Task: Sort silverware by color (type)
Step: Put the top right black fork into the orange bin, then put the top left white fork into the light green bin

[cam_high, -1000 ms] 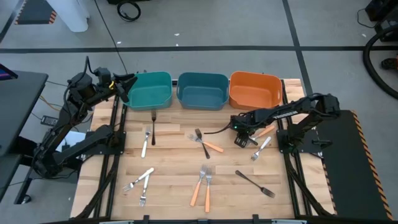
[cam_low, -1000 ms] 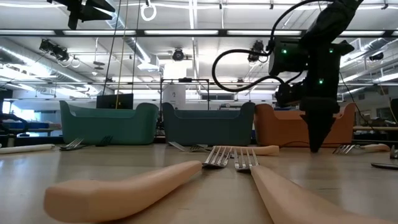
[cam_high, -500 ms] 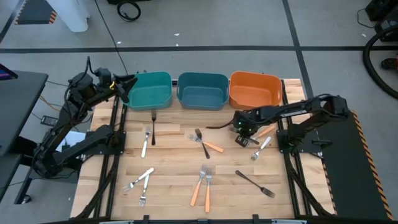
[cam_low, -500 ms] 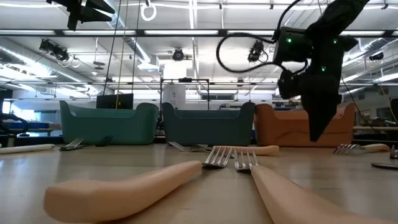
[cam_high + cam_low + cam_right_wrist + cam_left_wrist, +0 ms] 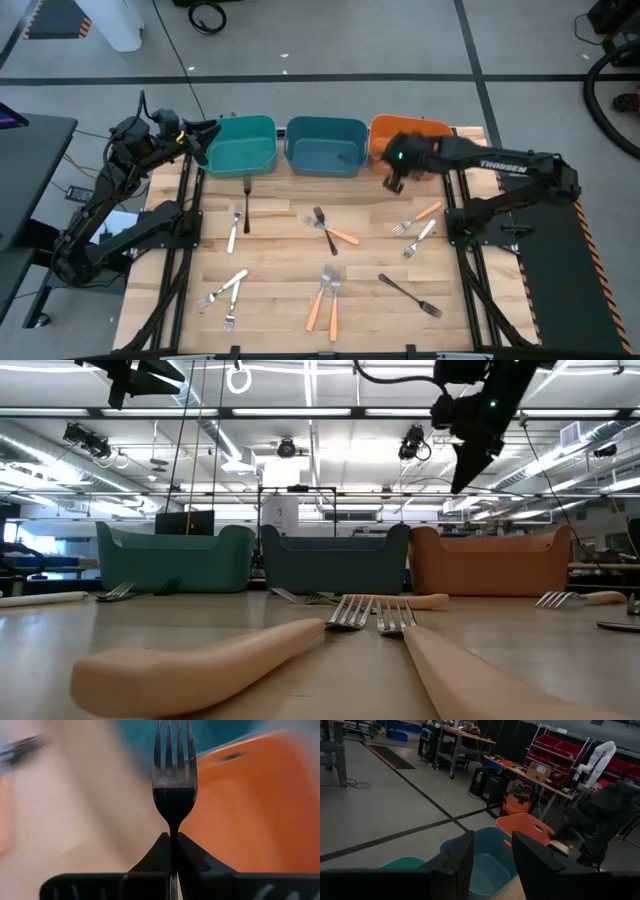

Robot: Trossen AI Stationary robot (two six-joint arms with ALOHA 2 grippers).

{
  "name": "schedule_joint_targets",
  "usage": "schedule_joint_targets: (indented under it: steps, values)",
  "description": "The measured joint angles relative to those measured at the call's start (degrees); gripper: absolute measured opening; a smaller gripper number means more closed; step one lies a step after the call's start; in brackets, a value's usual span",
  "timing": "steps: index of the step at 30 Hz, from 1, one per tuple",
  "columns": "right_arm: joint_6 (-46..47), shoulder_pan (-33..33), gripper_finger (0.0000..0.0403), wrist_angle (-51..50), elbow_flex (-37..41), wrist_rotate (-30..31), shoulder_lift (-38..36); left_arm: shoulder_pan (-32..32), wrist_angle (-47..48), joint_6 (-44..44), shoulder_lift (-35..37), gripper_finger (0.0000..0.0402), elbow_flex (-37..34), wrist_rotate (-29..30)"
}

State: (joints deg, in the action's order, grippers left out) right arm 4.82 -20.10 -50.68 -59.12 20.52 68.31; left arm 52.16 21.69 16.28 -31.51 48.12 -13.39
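My right gripper (image 5: 392,183) hangs above the table by the near-left corner of the orange bin (image 5: 425,143), shut on a black fork (image 5: 174,795). In the low view it shows high up (image 5: 462,478). My left gripper (image 5: 492,842) waits open in the air at the far left, beside the teal bin (image 5: 243,147). The other forks lie flat on the table. A black one (image 5: 247,200) and a silver one (image 5: 233,228) are at the left. A black and an orange-handled one (image 5: 330,228) lie crossed mid-table. Two orange-handled ones (image 5: 327,293) lie near the front. My right gripper pinches the black fork between its two fingers at the thin neck just below the head (image 5: 173,826). The fork runs along the fingers and sticks out past their tips, tines (image 5: 174,750) pointing away. It is lifted clear of the table.
A blue bin (image 5: 325,147) stands between the teal and orange bins along the far edge. An orange-handled fork (image 5: 420,214) and a silver fork (image 5: 420,238) lie right of centre. A black fork (image 5: 410,295) lies at the front right and silver forks (image 5: 224,291) at the front left.
My right gripper has risen from the table right of centre and gone toward the far edge, up to the orange bin's near-left corner. The black fork has come with it, lifted clear of the table.
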Motion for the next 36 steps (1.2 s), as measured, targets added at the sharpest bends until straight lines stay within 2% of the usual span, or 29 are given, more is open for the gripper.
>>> schedule_joint_targets:
  steps: [3,7,11,21,26,29,36]
  values:
    - [-6.0,-7.6,0.0016,0.0,0.2,2.3,0.0,0.0,0.0,0.0,0.0,0.0142,0.0,0.0]
    - [-10.8,-17.7,0.0021,1.2,2.7,-1.5,2.1,0.0,0.0,-0.3,0.0,0.0142,0.0,0.0]
    - [-9.9,-22.7,0.0043,0.8,3.5,-3.6,4.7,0.0,0.0,-0.3,0.0,0.0142,0.0,0.0]
    - [-14.2,-22.0,0.009,6.4,3.4,-1.8,5.0,0.0,0.1,-0.4,0.0,0.0142,0.0,-0.9]
    - [-13.4,-20.0,0.0092,6.9,2.3,0.9,3.7,-0.5,1.8,1.5,0.0,0.0142,0.0,-12.5]
    - [-13.5,-18.5,0.0092,6.6,0.3,1.7,2.8,-3.0,7.0,4.1,0.0,0.0141,0.0,-14.8]
    - [-13.6,-16.6,0.0091,6.9,-4.2,2.4,1.1,-11.3,25.3,9.9,0.0,0.0141,0.0,-12.7]
